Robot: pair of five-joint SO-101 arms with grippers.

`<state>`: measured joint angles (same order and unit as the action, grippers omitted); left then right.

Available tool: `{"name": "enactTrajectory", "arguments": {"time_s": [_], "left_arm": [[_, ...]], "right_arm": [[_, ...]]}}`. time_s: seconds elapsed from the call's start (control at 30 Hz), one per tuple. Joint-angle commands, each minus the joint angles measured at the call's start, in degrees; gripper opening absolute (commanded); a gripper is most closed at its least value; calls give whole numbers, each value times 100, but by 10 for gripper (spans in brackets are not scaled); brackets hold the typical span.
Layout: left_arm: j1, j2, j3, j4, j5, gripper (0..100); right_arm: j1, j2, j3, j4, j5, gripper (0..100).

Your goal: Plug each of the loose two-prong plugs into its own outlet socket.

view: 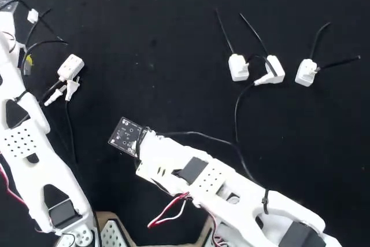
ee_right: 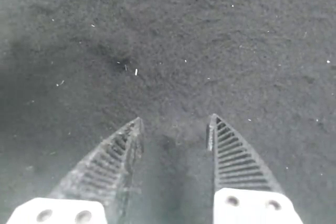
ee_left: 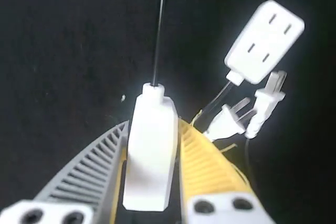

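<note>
My left gripper (ee_left: 152,129) is shut on a white outlet block (ee_left: 149,150) whose black cord (ee_left: 159,30) runs away ahead of it. Just beyond lies a white outlet block (ee_left: 265,40) showing several slots, and beside it are two loose two-prong plugs (ee_left: 268,100) (ee_left: 228,121). In the high view the outlet block (view: 70,66) and the two plugs (view: 63,92) lie at the far left, close to the left arm (view: 20,125). My right gripper (ee_right: 176,121) stands open over bare black cloth, nothing between its fingers.
Three more white plug-like blocks with black cords (view: 238,66) (view: 272,70) (view: 305,72) lie at the back right. The right arm (view: 219,186) stretches from the front right toward the centre. Thin black cables (view: 237,114) trail across the black cloth (view: 150,39).
</note>
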<state>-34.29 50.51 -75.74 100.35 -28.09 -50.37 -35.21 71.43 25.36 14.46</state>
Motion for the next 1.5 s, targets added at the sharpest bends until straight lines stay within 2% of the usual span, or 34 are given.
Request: {"name": "enactTrajectory", "arguments": {"time_s": [0.0,0.2,0.4,0.53,0.83,1.0,1.13,1.3,1.47], "left_arm": [[-57,-167,-57,70,774,30],[-4,-1284,1982,70,1160,30],[365,-3481,4286,53,1169,30],[989,-5011,6123,-123,1160,30],[2440,-7604,10123,-2760,1196,30],[3591,-8264,11908,-3771,1468,30],[4286,-8527,12848,-4686,1846,30],[4233,-8563,13525,-5670,2171,45],[3380,-8563,13675,-5741,2198,222]], "right_arm": [[466,-198,-75,-237,-132,181],[1468,-207,-180,-475,-1055,181],[1723,-207,-224,-492,-1099,181],[2057,-207,-224,-492,-1143,181],[2154,-180,-207,-501,-1143,181],[2145,-171,-215,-501,-1143,181],[2145,-171,-207,-501,-1143,181],[2145,-171,-189,-501,-1125,181],[2145,-171,-189,-501,-1116,181]]}}
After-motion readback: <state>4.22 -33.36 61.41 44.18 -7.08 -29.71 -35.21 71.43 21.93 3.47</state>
